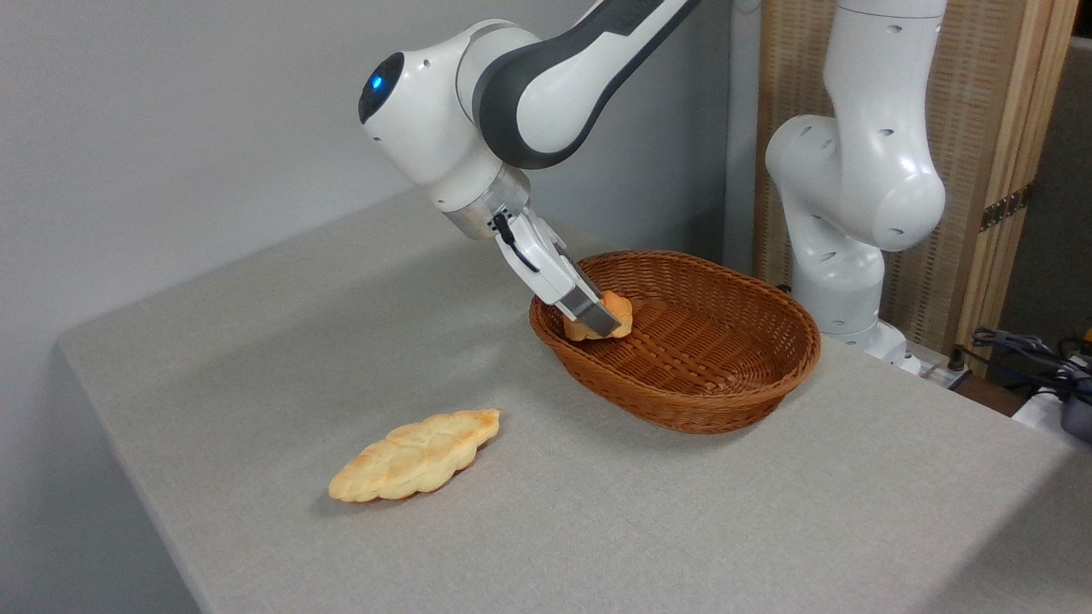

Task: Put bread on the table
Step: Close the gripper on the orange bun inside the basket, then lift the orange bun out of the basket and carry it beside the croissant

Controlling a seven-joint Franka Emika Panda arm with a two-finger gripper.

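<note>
We have the gripper (600, 323) closing on the bread (616, 312) just inside the basket's (725, 401) left rim, centre frame. Open table (281, 341) lies left, so we lift over that rim.

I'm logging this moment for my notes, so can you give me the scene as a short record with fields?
bun: small, orange-brown, lying at the basket's left inner edge
gripper: closing on the bun, reaching into the basket
basket: brown wicker, oval, on the table
loaf: pale braided, flat on the table, left of the basket
table: grey fabric cover
</note>
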